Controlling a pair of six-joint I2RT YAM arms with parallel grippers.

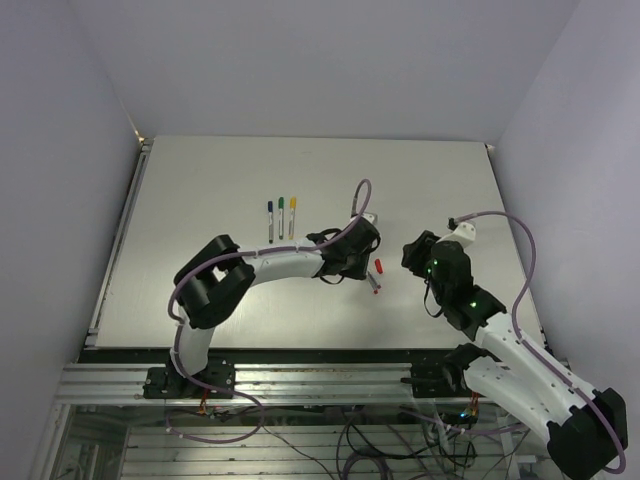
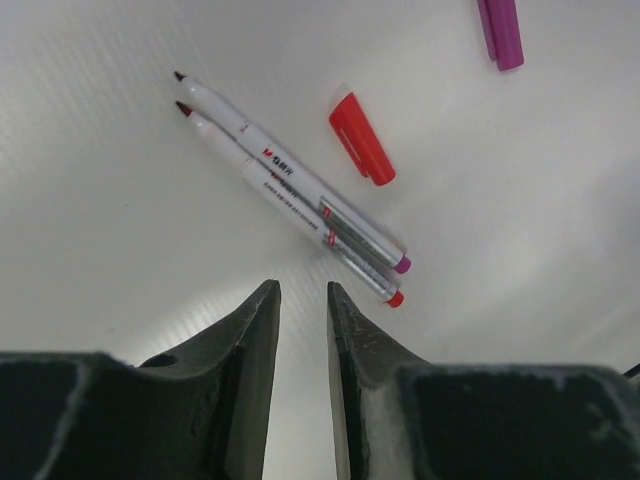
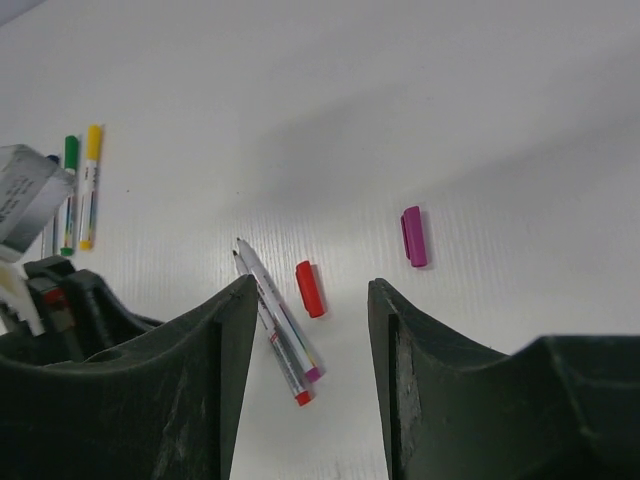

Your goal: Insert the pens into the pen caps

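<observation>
Two uncapped pens (image 2: 290,185) lie side by side on the white table, one with a red end and one with a magenta end; they also show in the right wrist view (image 3: 280,325) and the top view (image 1: 374,283). The red cap (image 2: 362,138) lies just beside them, and the magenta cap (image 2: 500,30) lies farther off. My left gripper (image 2: 303,285) hovers just short of the pens' rear ends, its jaws only narrowly apart and empty. My right gripper (image 3: 312,282) is partly open and empty to the right of the pens and red cap (image 3: 310,288), with the magenta cap (image 3: 414,236) beyond.
Three capped pens, blue, green (image 1: 281,215) and yellow, lie in a row at the table's middle back; they also show in the right wrist view (image 3: 72,190). The two grippers (image 1: 360,262) (image 1: 412,252) are close together.
</observation>
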